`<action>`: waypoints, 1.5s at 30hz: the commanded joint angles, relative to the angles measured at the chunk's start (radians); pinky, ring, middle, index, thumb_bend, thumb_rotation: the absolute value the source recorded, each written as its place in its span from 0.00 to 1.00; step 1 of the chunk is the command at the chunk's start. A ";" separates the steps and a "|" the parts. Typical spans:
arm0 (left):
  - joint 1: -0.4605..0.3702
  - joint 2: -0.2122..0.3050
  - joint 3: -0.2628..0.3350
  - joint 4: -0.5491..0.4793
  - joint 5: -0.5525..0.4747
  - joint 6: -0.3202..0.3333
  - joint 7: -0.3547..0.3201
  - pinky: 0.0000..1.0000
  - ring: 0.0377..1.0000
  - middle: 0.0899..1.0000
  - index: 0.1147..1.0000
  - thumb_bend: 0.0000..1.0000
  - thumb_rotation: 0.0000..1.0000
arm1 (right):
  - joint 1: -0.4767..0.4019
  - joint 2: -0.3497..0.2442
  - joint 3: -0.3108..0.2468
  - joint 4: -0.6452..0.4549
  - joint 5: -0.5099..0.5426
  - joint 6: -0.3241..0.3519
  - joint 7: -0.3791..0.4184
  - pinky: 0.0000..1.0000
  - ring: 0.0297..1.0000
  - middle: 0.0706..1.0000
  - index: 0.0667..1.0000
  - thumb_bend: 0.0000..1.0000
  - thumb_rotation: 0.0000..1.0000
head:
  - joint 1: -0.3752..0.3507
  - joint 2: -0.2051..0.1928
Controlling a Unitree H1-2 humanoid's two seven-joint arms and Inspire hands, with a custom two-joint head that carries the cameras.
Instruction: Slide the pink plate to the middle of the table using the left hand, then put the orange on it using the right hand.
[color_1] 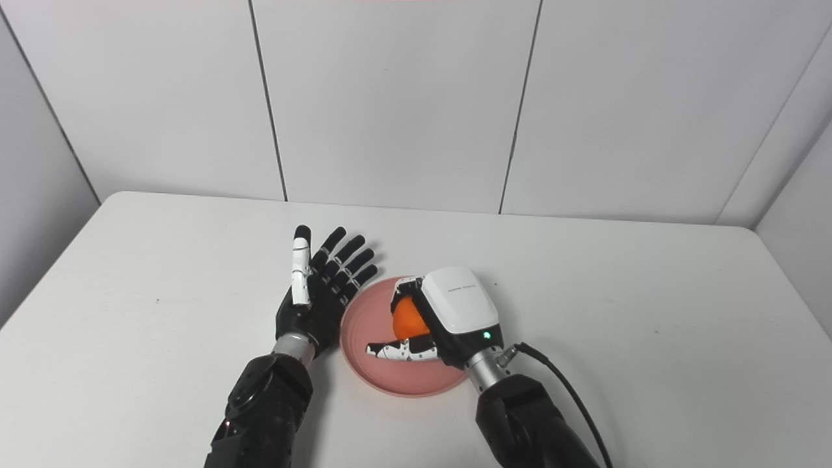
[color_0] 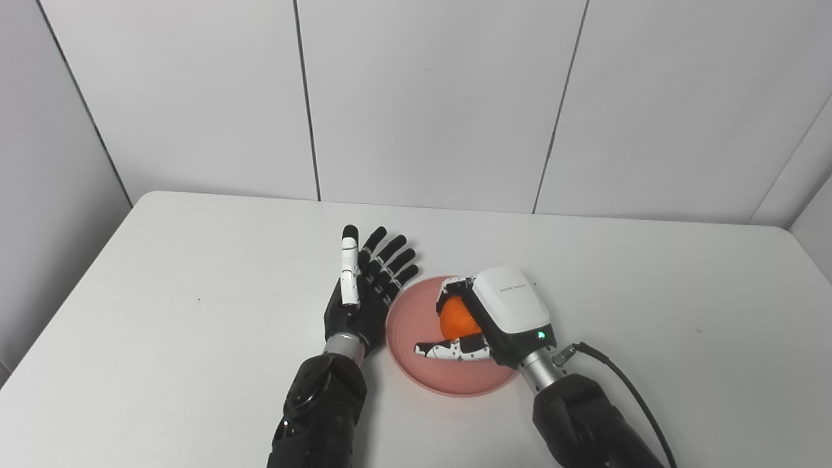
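The pink plate (color_0: 409, 325) lies near the middle of the white table (color_0: 195, 273). Over it hovers my right hand (color_0: 484, 318), white-backed, with its fingers curled around the orange (color_0: 457, 318). Whether the orange touches the plate I cannot tell. My left hand (color_0: 364, 286) is black with a white thumb. It stands open just left of the plate, fingers spread and pointing away from me, its edge close to the plate's left rim.
A black cable (color_0: 624, 383) loops off my right wrist over the table. White wall panels (color_0: 429, 97) rise behind the table's far edge.
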 commanded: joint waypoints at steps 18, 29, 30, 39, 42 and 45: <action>0.056 -0.035 0.011 0.042 -0.009 0.074 0.025 0.78 0.81 0.80 0.84 0.58 0.85 | -0.020 -0.028 0.007 0.012 -0.033 -0.081 -0.095 0.53 0.54 0.57 0.53 0.79 0.83 | 0.001 0.000; 0.056 -0.037 0.008 0.045 -0.004 0.076 0.039 0.76 0.79 0.78 0.83 0.58 0.86 | -0.022 -0.035 0.007 0.012 -0.029 -0.078 -0.087 0.61 0.61 0.62 0.57 0.79 0.84 | 0.001 0.001; 0.056 -0.038 0.009 0.045 -0.005 0.077 0.040 0.76 0.78 0.78 0.83 0.58 0.85 | -0.022 -0.035 0.007 0.013 -0.029 -0.079 -0.088 0.61 0.61 0.62 0.57 0.79 0.84 | 0.001 0.001; 0.056 -0.036 0.010 0.043 -0.013 0.079 0.033 0.78 0.81 0.80 0.82 0.58 0.86 | -0.020 -0.024 -0.003 -0.011 -0.013 -0.096 -0.120 0.59 0.60 0.61 0.57 0.77 0.85 | -0.001 0.002; 0.056 -0.037 0.012 0.042 -0.014 0.079 0.035 0.77 0.80 0.80 0.82 0.58 0.85 | -0.017 -0.019 -0.014 -0.033 0.007 -0.111 -0.128 0.59 0.61 0.63 0.59 0.75 0.83 | -0.001 0.001; 0.056 -0.038 0.012 0.044 -0.013 0.065 0.031 0.78 0.80 0.80 0.83 0.59 0.84 | -0.016 -0.014 -0.028 -0.050 0.032 -0.139 -0.149 0.58 0.62 0.64 0.60 0.74 0.80 | 0.000 0.002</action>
